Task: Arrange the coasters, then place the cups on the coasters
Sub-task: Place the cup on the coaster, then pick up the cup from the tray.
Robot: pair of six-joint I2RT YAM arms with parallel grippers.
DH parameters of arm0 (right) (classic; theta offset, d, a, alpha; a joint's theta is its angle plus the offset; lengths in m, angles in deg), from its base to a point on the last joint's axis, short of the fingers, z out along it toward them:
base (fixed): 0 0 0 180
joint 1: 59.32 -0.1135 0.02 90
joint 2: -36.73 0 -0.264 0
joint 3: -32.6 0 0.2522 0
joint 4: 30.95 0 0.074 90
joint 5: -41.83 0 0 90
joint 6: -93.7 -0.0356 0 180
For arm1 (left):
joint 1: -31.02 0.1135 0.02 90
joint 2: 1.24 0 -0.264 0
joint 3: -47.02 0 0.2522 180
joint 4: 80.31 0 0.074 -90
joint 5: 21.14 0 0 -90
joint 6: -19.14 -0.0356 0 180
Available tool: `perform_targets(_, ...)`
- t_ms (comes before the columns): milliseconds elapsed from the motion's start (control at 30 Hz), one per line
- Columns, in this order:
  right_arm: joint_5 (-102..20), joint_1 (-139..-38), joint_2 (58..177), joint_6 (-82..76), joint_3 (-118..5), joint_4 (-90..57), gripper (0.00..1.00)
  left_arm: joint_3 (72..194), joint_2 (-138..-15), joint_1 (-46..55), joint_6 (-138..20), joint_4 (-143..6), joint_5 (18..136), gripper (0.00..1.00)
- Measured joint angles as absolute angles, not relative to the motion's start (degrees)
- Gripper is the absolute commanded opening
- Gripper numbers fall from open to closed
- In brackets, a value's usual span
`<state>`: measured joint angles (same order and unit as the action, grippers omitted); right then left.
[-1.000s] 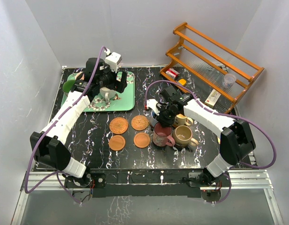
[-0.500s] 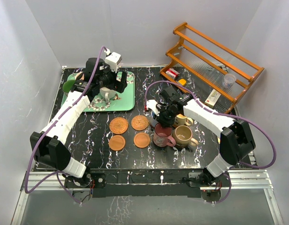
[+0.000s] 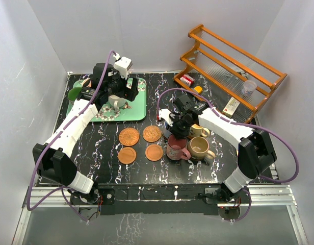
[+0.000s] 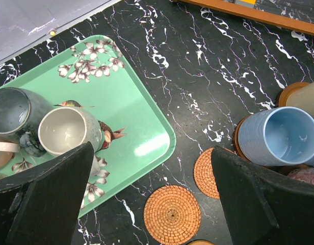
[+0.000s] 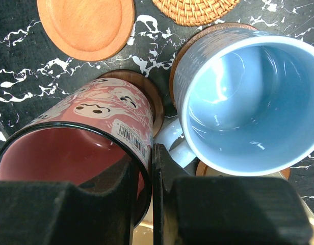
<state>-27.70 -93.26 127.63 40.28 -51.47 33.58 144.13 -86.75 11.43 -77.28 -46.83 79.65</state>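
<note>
- You're seeing the green floral tray (image 4: 147, 122) holding a cream-white cup (image 4: 65, 130) and a grey-teal cup (image 4: 14, 115), both empty.
- Your right gripper (image 5: 147, 158) is clamping the wall of the glossy pink cup (image 5: 96, 109), which is sitting on a dark wooden coaster (image 5: 154, 99) just beside the light blue cup (image 5: 249, 97).
- Your left gripper (image 4: 152, 148) is hanging spread wide over the tray's edge, grasping nothing.
- A woven coaster (image 4: 172, 214) and a smooth orange grooved coaster (image 5: 85, 23) are lying bare on the black marbled table (image 4: 208, 61).
</note>
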Motion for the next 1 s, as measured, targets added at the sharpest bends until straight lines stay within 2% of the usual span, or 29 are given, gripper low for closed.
perform_targets(167, -27.96, -93.41, 128.09, 39.73, -51.47, 33.47, 0.01, 144.13, -86.75, 11.45, -77.28, -46.83, 79.74, 0.99)
perform_targets(767, -28.14, -93.45, 128.09, 39.25, -51.47, 33.16, 0.24, 143.34, -86.75, 11.85, -77.28, -46.89, 79.89, 0.99)
perform_targets(1000, -26.94, -93.45, 128.09, 39.1, -51.82, 33.34, 0.37, 143.23, -86.75, 12.19, -77.3, -47.02, 80.0, 0.99)
